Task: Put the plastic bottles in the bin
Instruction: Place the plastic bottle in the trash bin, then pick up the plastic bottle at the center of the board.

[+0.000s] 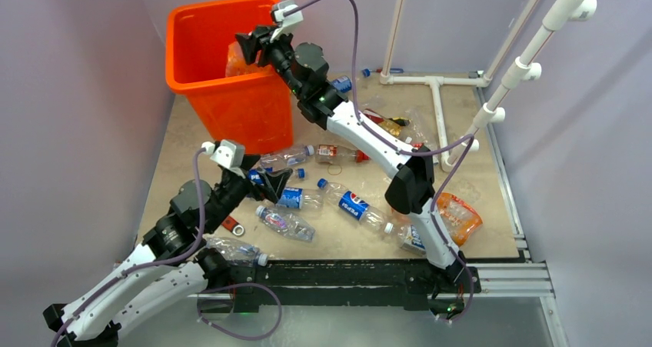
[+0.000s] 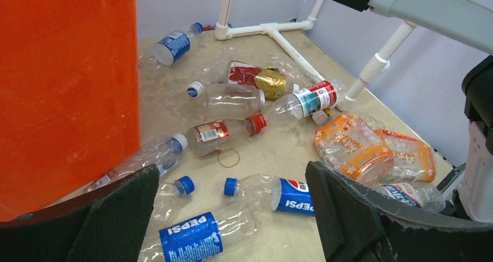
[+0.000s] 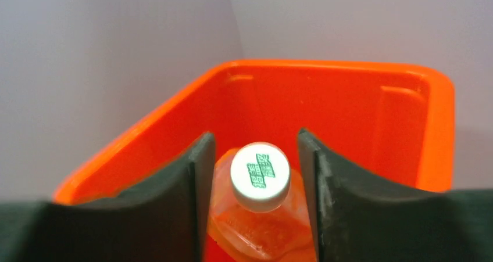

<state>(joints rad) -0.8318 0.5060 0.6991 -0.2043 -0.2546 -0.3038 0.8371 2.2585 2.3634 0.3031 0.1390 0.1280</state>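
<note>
The orange bin [image 1: 178, 51] stands at the back left; its wall fills the left of the left wrist view [image 2: 64, 88]. My right gripper [image 1: 246, 48] is over the bin's opening, releasing an orange-tinted bottle [image 3: 261, 221] with a white cap into the bin. My left gripper [image 1: 271, 184] is open and empty, high over the scattered bottles. Between its fingers I see two Pepsi bottles [image 2: 290, 195] [image 2: 192, 236]. More bottles lie beyond: a red-label one [image 2: 212, 135] and a large orange one [image 2: 349, 149].
A white pipe frame [image 1: 438, 93] stands at the back right. A small red-handled tool [image 1: 231, 225] lies beside the left arm. A rubber band [image 2: 228, 157] lies on the table. A black rail [image 1: 346, 274] runs along the near edge.
</note>
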